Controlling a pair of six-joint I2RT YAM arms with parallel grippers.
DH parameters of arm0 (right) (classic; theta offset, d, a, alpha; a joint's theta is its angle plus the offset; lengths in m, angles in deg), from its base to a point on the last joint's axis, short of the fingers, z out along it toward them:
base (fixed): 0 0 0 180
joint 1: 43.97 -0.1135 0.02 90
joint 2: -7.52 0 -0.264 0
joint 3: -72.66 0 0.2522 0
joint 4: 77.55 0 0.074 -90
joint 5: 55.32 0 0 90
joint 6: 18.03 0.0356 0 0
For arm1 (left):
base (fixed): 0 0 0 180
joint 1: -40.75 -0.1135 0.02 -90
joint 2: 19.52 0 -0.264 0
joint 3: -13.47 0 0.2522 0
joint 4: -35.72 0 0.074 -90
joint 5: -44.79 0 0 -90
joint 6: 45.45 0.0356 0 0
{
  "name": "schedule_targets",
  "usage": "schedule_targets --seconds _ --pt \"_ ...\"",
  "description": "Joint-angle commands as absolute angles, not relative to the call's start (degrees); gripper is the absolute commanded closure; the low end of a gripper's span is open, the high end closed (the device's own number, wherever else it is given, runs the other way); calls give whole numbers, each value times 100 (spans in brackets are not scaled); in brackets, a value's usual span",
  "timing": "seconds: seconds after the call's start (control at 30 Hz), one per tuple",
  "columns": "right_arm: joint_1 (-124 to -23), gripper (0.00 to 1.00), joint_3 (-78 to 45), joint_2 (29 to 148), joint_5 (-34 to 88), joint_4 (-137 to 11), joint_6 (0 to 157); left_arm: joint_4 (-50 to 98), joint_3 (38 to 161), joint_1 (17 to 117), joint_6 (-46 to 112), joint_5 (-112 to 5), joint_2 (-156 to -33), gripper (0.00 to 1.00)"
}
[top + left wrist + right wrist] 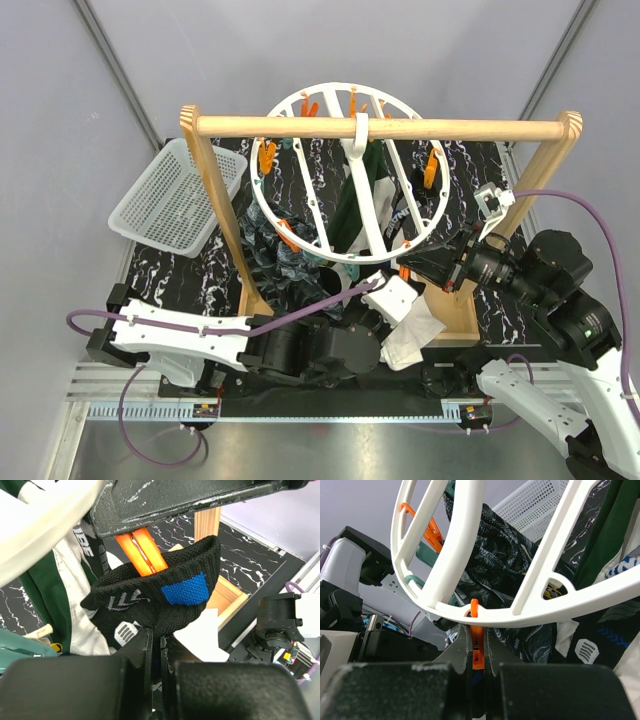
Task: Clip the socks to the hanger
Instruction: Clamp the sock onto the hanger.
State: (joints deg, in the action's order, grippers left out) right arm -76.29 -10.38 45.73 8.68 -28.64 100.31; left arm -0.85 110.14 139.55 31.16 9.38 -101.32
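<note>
The hanger [300,215], a white ring with spokes and orange pegs, hangs from the wooden rail. In the left wrist view my left gripper [159,639] is shut on a black sock [175,592] with a blue patch. It holds the sock's cuff up against an orange peg [142,552]. My right gripper [477,632] is shut on that orange peg [477,650], just under the hanger's rim [540,612]. A dark green and white garment and a dark patterned garment lie below the ring. From above, both grippers meet below the ring's near right edge [405,272].
The wooden rail frame [380,127] spans the black marbled mat, and its right foot [460,320] stands close to both grippers. A white mesh basket [175,195] sits at the left. A white cloth [412,335] lies under the left wrist.
</note>
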Motion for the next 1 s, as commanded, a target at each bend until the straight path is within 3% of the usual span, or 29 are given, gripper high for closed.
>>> schedule_targets --seconds 0.0,0.97 --pt "-7632 100 -1018 4575 946 -2925 10053 333 11336 13936 3312 1175 -9889 100" --pt "-7632 100 -1132 4557 928 -3022 10185 737 10888 13664 3110 1105 -9634 100"
